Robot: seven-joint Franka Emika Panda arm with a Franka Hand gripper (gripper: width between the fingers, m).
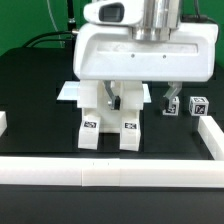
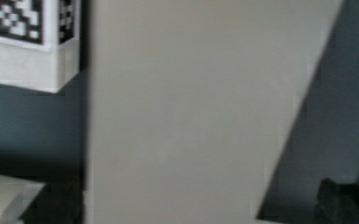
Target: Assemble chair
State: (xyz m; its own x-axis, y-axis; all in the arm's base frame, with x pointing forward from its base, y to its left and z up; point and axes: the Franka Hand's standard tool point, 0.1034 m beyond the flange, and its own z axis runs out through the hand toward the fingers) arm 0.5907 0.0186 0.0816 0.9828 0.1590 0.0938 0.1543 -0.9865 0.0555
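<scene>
Two white blocky chair pieces with tags on their front ends stand side by side, one [image 1: 90, 128] towards the exterior view's left and one [image 1: 130, 126] beside it. My gripper [image 1: 144, 97] hangs low over the second piece, its broad white hand hiding that piece's back part. In the wrist view a wide white chair slab [image 2: 194, 110] runs between the jaws of my gripper [image 2: 190, 208]. One dark fingertip [image 2: 350, 200] stands clear of the slab's edge, so the gripper is open. A tagged white post [image 2: 30, 45] lies beside the slab.
A flat white sheet-like piece [image 1: 70, 92] lies behind the left piece. Two small tagged blocks [image 1: 172, 104] [image 1: 200, 105] sit at the exterior view's right. White border rails run along the front [image 1: 110, 172], the right [image 1: 210, 132] and the left [image 1: 2, 122] of the black table.
</scene>
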